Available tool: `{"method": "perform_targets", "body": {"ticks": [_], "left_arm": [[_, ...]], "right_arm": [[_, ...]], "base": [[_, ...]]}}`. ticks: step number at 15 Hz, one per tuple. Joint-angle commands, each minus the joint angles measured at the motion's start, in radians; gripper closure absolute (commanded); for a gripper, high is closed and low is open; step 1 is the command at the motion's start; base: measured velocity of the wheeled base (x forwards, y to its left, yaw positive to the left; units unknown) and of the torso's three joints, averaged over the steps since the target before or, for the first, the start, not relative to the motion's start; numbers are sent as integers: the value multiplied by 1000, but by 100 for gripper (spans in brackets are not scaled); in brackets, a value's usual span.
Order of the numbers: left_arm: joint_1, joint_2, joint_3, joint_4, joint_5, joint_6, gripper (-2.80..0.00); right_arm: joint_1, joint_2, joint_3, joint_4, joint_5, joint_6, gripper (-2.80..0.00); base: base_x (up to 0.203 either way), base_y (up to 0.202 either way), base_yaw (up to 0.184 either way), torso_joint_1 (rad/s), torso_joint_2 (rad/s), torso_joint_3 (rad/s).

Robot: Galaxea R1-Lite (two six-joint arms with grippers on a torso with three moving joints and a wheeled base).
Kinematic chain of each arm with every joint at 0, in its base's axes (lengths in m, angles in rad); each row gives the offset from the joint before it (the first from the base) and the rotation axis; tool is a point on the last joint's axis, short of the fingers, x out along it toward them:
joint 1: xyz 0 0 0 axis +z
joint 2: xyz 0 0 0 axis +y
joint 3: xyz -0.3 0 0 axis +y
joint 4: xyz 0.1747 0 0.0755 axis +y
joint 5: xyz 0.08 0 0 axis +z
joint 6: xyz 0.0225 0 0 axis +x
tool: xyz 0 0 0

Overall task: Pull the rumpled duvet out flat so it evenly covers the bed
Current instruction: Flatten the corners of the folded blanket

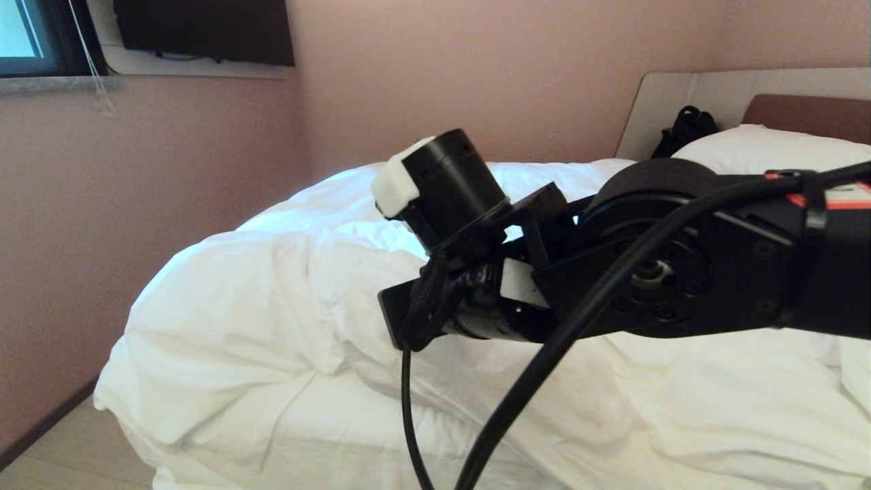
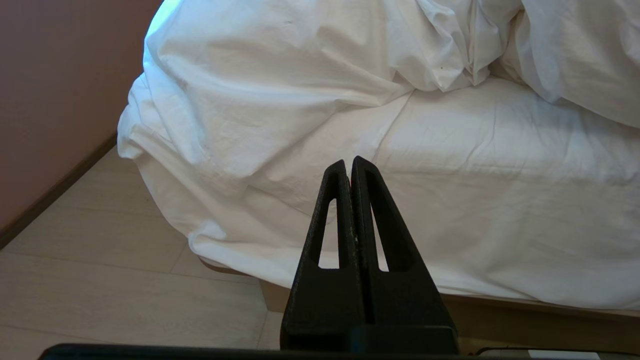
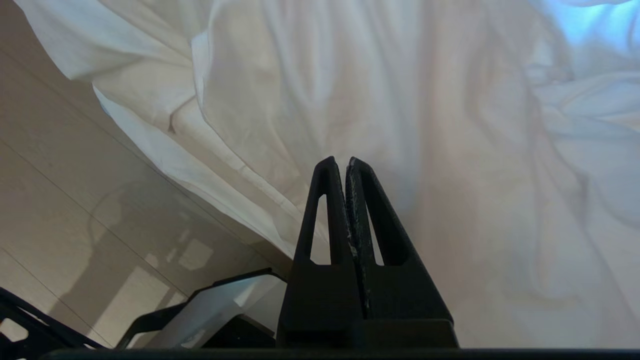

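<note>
Nearest: right arm (image 1: 646,272) crossing the head view, right gripper (image 3: 347,162) over hanging cloth, jaws clenched, empty. Left gripper (image 2: 350,162) likewise, facing the bed (image 2: 350,300) side. Duvet (image 1: 224,306): bunched at the bed's left foot corner, sheet (image 2: 500,175) exposed; no clear long axis. Probably soft, bulky, draggy; pinch the draped hem.

Creased matt cotton duvet (image 1: 258,306), smooth pale floorboards (image 2: 100,280)
</note>
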Motion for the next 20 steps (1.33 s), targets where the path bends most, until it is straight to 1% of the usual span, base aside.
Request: {"method": "perform_targets", "body": {"ticks": [1,4,6,7,8,9,13,14,15,16,20], "left_arm": [[1,0,0,0,1,0,0],[1,1,0,0,1,0,0],[1,1,0,0,1,0,0],[0,0,0,0,1,0,0],[1,-1,0,0,1,0,0],[1,1,0,0,1,0,0],[0,-1,0,0,1,0,0],[0,0,0,0,1,0,0],[0,1,0,0,1,0,0],[0,1,0,0,1,0,0],[1,0,0,0,1,0,0]], "right_arm": [[24,31,1,5,-2,-13,0],[63,29,5,8,-17,-49,0],[84,31,9,8,-71,-94,0],[86,28,9,6,-91,-105,0],[91,24,9,8,-94,-106,0],[91,22,11,9,-99,-106,-280],[90,20,9,11,-128,-125,-280],[90,20,10,12,-149,-137,-280],[91,20,11,14,-154,-145,-280],[89,27,11,14,-156,-170,-280],[67,98,4,6,-193,-203,-280]], "base": [[0,0,0,0,0,0],[0,0,0,0,0,0],[0,0,0,0,0,0],[0,0,0,0,0,0],[0,0,0,0,0,0],[0,0,0,0,0,0],[0,0,0,0,0,0],[0,0,0,0,0,0],[0,0,0,0,0,0],[0,0,0,0,0,0],[0,0,0,0,0,0]]}}
